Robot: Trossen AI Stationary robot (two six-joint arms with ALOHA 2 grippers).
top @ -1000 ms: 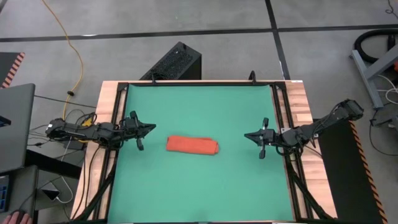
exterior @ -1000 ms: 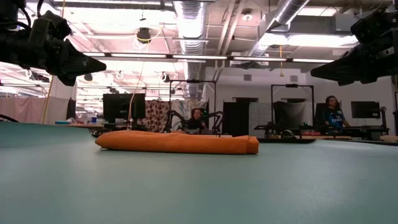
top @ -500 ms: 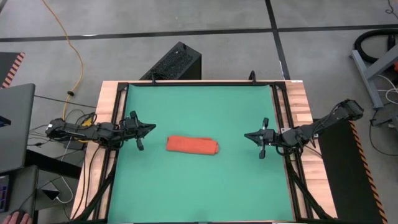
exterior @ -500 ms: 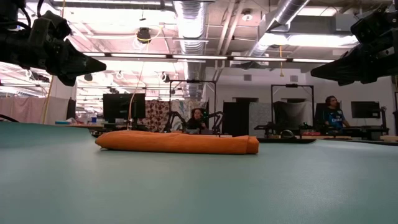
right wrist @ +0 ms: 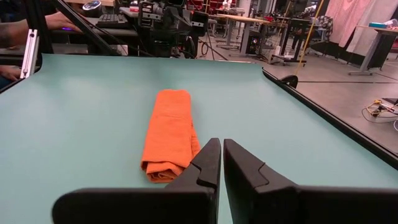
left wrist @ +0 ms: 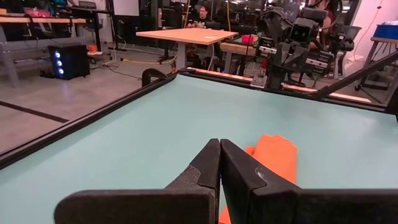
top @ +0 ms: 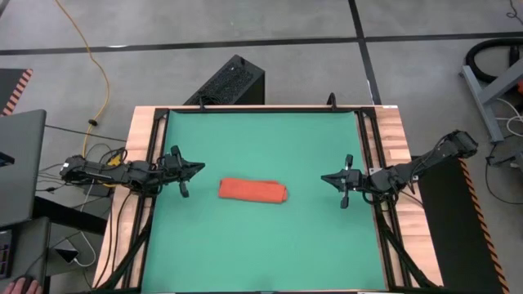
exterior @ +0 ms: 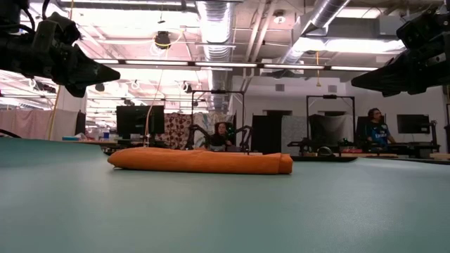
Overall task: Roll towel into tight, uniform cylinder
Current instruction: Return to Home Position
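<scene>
orange-red towel [top: 253, 191] rolled into a flattish cylinder, lying crosswise near mid mat, btwn both arms.

A green mat [top: 261, 139] covers the wooden table [top: 396, 131]. A black box [top: 233, 82] sits at its twelve o'clock, and a yellow cable [top: 105, 82] trails at ten o'clock.

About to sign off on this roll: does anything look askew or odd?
Slightly: the towel looks flattened, not round, and its end facing the right pincer shows loose layers. That pincer is slightly open and the left pincer is shut, both clear of it.
</scene>
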